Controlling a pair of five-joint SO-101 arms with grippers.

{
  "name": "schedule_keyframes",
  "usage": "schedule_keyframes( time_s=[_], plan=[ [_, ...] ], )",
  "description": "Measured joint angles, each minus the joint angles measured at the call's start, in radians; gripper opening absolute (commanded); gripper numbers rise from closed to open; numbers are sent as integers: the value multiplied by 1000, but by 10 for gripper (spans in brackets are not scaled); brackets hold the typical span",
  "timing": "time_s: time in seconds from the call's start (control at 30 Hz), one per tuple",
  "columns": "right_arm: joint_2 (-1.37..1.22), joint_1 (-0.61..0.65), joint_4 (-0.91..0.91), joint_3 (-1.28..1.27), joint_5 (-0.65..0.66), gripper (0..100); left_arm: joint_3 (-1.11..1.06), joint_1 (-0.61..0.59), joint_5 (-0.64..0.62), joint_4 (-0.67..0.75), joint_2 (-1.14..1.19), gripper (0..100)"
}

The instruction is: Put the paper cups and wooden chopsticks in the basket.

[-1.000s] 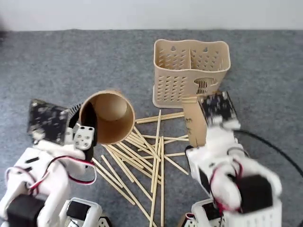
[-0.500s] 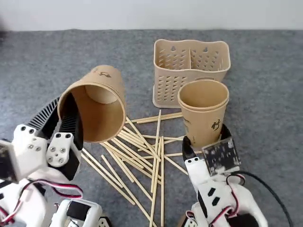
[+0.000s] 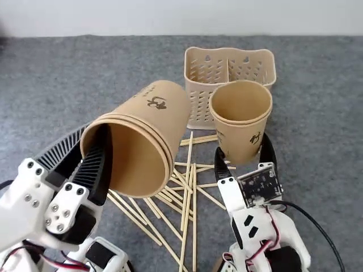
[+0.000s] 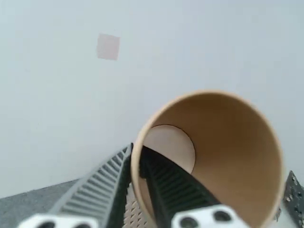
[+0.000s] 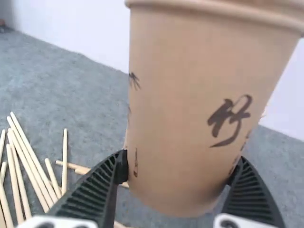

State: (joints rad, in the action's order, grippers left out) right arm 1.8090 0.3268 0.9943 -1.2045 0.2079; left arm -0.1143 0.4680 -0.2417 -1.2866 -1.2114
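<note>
My left gripper (image 3: pixel 93 161) is shut on the rim of a stack of brown paper cups (image 3: pixel 139 144), one finger inside and one outside. The stack lies tilted on its side in the air, mouth toward the camera, and its inside shows in the left wrist view (image 4: pixel 209 156). My right gripper (image 3: pixel 241 158) is shut on a second stack of paper cups (image 3: pixel 241 122), held upright in front of the beige basket (image 3: pixel 227 68); its fingers (image 5: pixel 92 190) clamp the stack's lower body (image 5: pixel 190 114). Several wooden chopsticks (image 3: pixel 187 187) lie scattered on the grey mat between the arms.
The basket has two compartments and stands at the back, just behind the upright cups. Grey carpet (image 3: pixel 68 79) stretches open to the left and right of the basket. A white wall borders the far edge.
Both arms have lifted their cups. The left stack rose and swung toward the basket, now larger in view. The right stack went from partly hidden behind the arm to upright before the basket.
</note>
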Motion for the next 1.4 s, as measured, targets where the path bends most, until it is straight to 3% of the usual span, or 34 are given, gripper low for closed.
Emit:
schedule_keyframes(
  time_s=[0.23,0.73,0.9,1.17,1.4],
  plan=[
    [0,147,-92,0,146,224,0,6,0,54,0,13],
    [-2,195,-362,-54,442,224,0,6,0,-3,0,13],
    [0,238,-376,-54,537,224,0,95,5,-37,0,13],
    [5,255,-491,-54,684,224,6,198,89,-114,-2,14],
    [8,385,-511,-54,802,224,-15,192,196,-120,-2,16]
  ],
)
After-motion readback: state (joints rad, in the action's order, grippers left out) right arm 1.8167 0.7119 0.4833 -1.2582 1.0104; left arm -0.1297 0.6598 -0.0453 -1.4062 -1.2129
